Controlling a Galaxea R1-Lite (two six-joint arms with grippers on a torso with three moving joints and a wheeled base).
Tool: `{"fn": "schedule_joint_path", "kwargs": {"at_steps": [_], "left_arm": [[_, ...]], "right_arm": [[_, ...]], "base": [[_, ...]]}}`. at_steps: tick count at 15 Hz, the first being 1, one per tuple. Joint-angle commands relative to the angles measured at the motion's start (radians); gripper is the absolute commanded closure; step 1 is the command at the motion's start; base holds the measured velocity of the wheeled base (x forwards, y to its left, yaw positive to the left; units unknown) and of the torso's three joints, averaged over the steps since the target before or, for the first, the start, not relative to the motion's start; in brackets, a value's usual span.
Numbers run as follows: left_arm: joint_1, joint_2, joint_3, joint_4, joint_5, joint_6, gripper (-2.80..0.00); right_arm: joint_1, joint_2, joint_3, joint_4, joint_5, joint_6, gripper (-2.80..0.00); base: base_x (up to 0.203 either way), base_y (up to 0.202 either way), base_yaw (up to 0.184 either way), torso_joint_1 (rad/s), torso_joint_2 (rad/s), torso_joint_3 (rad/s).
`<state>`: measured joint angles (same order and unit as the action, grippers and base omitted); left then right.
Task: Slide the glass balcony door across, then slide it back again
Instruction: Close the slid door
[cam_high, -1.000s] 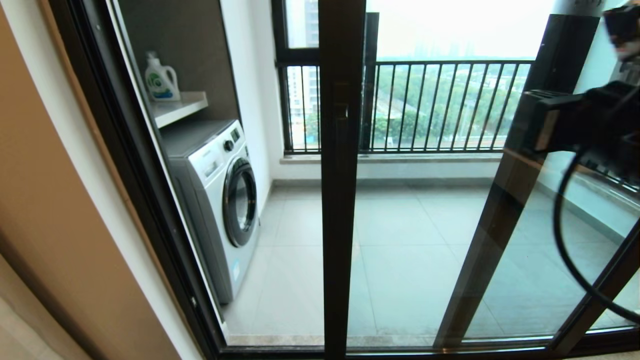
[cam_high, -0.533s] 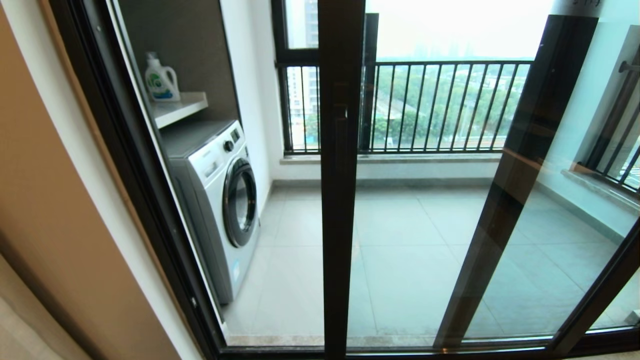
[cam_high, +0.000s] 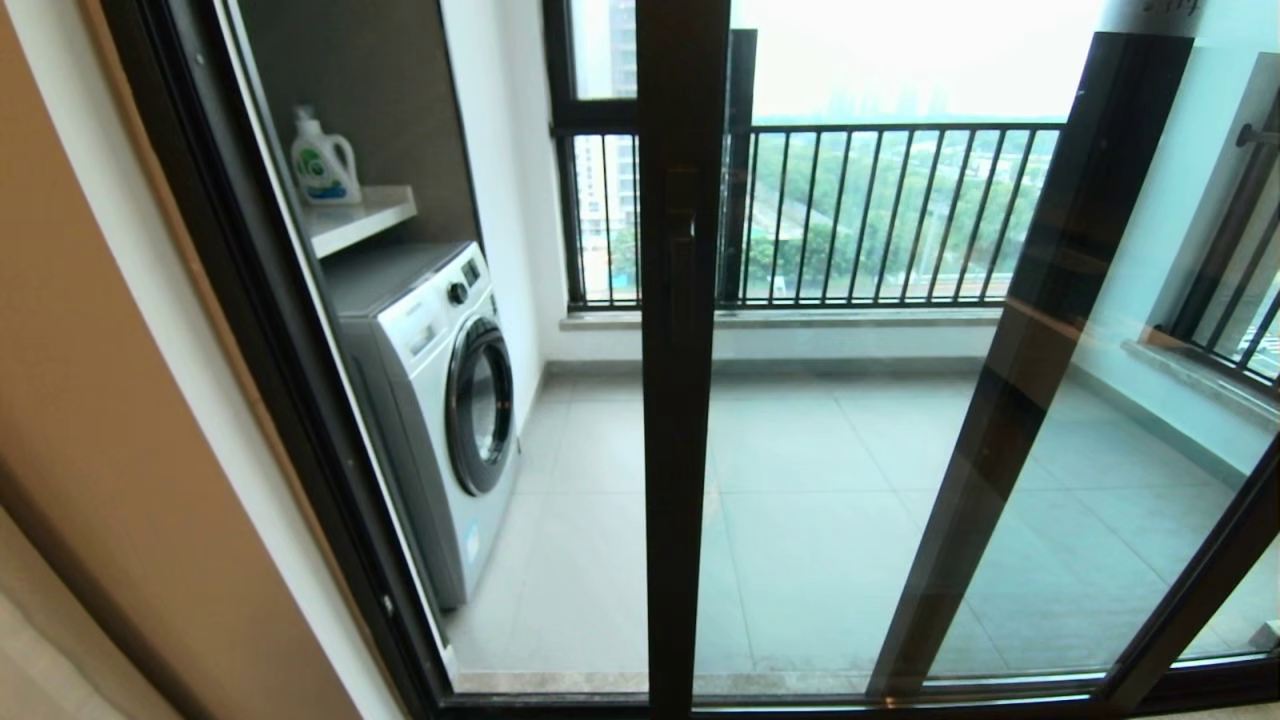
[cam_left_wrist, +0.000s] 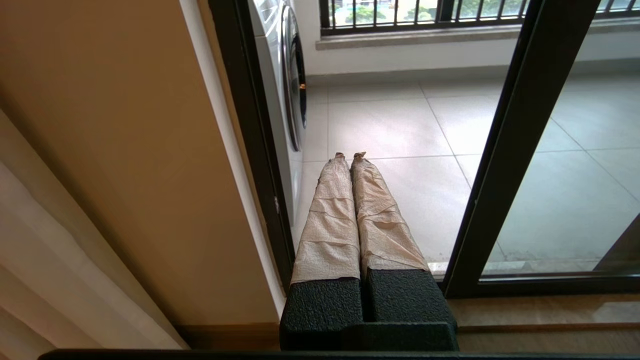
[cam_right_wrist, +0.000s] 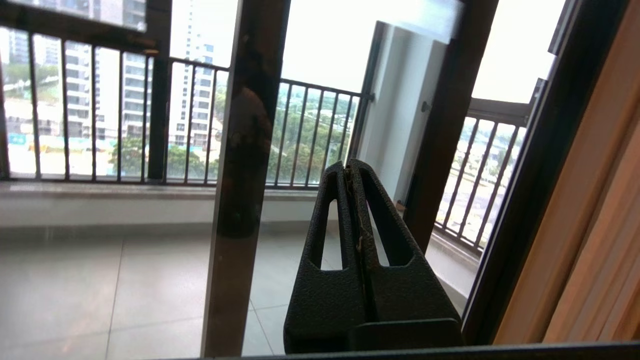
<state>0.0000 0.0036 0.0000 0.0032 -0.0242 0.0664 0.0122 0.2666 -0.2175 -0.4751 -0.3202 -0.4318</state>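
Head view: the right arm, which crossed the upper right of frame a second ago, has withdrawn and is out of sight; neither arm shows there now. The glass balcony door (cam_high: 683, 330) stands with its handled upright at mid-frame, handle (cam_high: 682, 262) untouched. Right wrist view: right gripper (cam_right_wrist: 351, 172) with fingers pressed together, holding nothing, clear of the frame. Left wrist view: left gripper (cam_left_wrist: 350, 156) likewise closed and empty, parked low near the washing machine (cam_high: 440, 400). Reflections make it hard to judge whether the door is fully home. Probable reading: the arm has retreated, so either both slides are finished or contact was lost.
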Motion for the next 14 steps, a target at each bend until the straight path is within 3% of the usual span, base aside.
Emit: {"fn": "schedule_joint_path", "kwargs": {"at_steps": [1, 2, 3, 4, 6, 7, 9, 11, 13, 14], "left_arm": [[0.0, -0.001, 0.0, 0.0, 0.0, 0.0, 0.0], [0.0, -0.001, 0.0, 0.0, 0.0, 0.0, 0.0], [0.0, -0.001, 0.0, 0.0, 0.0, 0.0, 0.0], [0.0, -0.001, 0.0, 0.0, 0.0, 0.0, 0.0], [0.0, -0.001, 0.0, 0.0, 0.0, 0.0, 0.0], [0.0, -0.001, 0.0, 0.0, 0.0, 0.001, 0.0], [0.0, -0.001, 0.0, 0.0, 0.0, 0.0, 0.0], [0.0, -0.001, 0.0, 0.0, -0.001, 0.001, 0.0], [0.0, -0.001, 0.0, 0.0, 0.0, 0.0, 0.0], [0.0, -0.001, 0.0, 0.0, 0.0, 0.0, 0.0]], "right_arm": [[-0.009, -0.224, 0.142, 0.026, 0.12, -0.009, 0.0], [-0.01, -0.259, 0.184, 0.063, 0.242, 0.026, 0.0], [-0.011, -0.266, 0.207, 0.105, 0.295, 0.11, 0.0], [-0.012, -0.266, 0.221, 0.195, 0.32, 0.181, 0.0], [-0.012, -0.266, 0.215, 0.354, 0.398, 0.417, 0.0], [-0.011, -0.267, 0.193, 0.476, 0.418, 0.484, 0.0], [-0.012, -0.267, 0.173, 0.53, 0.41, 0.492, 0.0], [-0.012, -0.267, 0.2, 0.516, 0.341, 0.393, 0.0], [-0.011, -0.267, 0.225, 0.427, 0.327, 0.378, 0.0], [-0.011, -0.267, 0.225, 0.462, 0.342, 0.375, 0.0]], "base": [[0.0, 0.0, 0.0, 0.0, 0.0, 0.0], [0.0, 0.0, 0.0, 0.0, 0.0, 0.0], [0.0, 0.0, 0.0, 0.0, 0.0, 0.0], [0.0, 0.0, 0.0, 0.0, 0.0, 0.0], [0.0, 0.0, 0.0, 0.0, 0.0, 0.0], [0.0, 0.0, 0.0, 0.0, 0.0, 0.0], [0.0, 0.0, 0.0, 0.0, 0.0, 0.0], [0.0, 0.0, 0.0, 0.0, 0.0, 0.0], [0.0, 0.0, 0.0, 0.0, 0.0, 0.0], [0.0, 0.0, 0.0, 0.0, 0.0, 0.0]]}}
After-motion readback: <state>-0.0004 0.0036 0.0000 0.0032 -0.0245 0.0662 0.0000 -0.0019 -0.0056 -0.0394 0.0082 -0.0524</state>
